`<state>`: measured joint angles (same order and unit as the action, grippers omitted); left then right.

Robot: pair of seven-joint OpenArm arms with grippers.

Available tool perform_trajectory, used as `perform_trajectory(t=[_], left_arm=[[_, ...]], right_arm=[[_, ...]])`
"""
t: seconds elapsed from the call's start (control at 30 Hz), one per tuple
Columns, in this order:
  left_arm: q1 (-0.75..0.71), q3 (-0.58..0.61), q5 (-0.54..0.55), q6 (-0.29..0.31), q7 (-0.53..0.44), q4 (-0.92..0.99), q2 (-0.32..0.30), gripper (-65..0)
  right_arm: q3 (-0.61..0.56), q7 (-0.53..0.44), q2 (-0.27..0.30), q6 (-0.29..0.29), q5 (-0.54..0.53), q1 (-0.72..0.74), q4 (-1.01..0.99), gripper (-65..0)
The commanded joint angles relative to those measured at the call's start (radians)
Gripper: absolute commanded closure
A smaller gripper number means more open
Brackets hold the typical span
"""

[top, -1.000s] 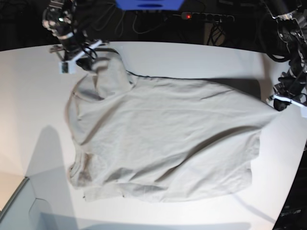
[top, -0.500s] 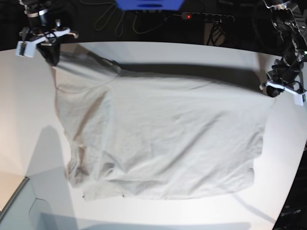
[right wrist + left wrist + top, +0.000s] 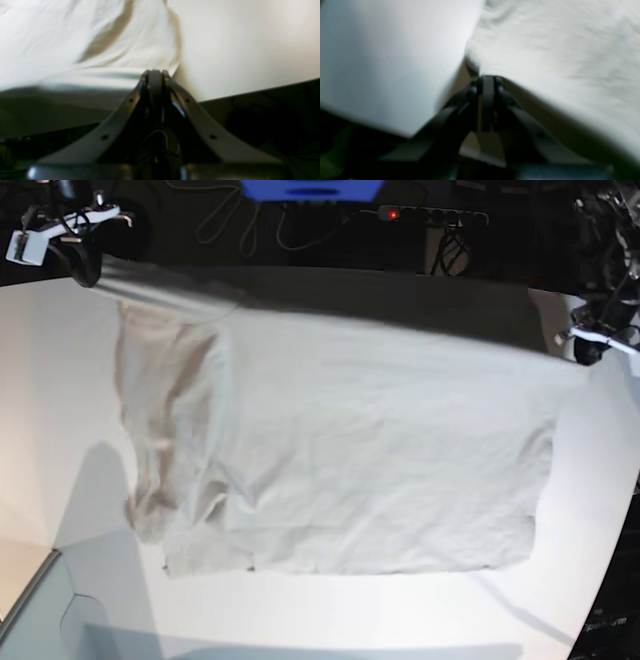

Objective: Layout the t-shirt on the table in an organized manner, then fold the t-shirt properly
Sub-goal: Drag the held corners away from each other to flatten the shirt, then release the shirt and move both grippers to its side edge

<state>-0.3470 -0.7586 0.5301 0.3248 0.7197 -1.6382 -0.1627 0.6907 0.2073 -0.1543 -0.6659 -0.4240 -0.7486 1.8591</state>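
Since the earlier frames both arms have drawn further apart and back; the far edge of the t-shirt (image 3: pixel 350 440), slack and bunched a second ago, now runs nearly straight across the back of the desk (image 3: pixel 60 380).

Right tool (image 3: pixel 85 255), at the base view's left: jaws together, clamped on a corner of the cloth, seen close in the right wrist view (image 3: pixel 155 75). Left tool (image 3: pixel 590 345), at the base view's right: jaws likewise pressed together on the opposite corner (image 3: pixel 487 80).

Far edge is lifted off the desk, casting a dark shadow band beneath; near hem lies flat on the surface.

Reason for the hold, as I judge it: gripping two corners and pulling outward tensions the fabric, so wrinkles run out before it is laid down.

Left side of the base view remains rumpled, one part folded under. Layout unfinished; folding not begun.
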Motion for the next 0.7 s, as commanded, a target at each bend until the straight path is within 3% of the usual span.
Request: perform_trajectory(t=[0.0, 0.23, 0.47, 0.67], left_arm=[[0.001, -0.002, 0.011, 0.007, -0.018, -0.037, -0.004, 0.0], [-0.025, 0.001, 0.014, 0.007, -0.019, -0.119, -0.002, 0.0], [0.036, 0.003, 0.008, 0.007, -0.019, -0.129, 0.010, 0.0], [0.151, 0.006, 0.006, 0.007, -0.012, -0.092, 0.010, 0.0]], right_arm=[[0.005, -0.032, -0.003, -0.032, -0.014, -0.021, 0.020, 0.0], [-0.003, -0.030, -0.003, -0.032, -0.013, -0.030, 0.053, 0.0], [0.002, -0.026, -0.003, -0.032, -0.002, 0.107, 0.053, 0.0], [-0.003, -0.002, -0.003, -0.032, 0.196, 0.285, 0.029, 0.0]])
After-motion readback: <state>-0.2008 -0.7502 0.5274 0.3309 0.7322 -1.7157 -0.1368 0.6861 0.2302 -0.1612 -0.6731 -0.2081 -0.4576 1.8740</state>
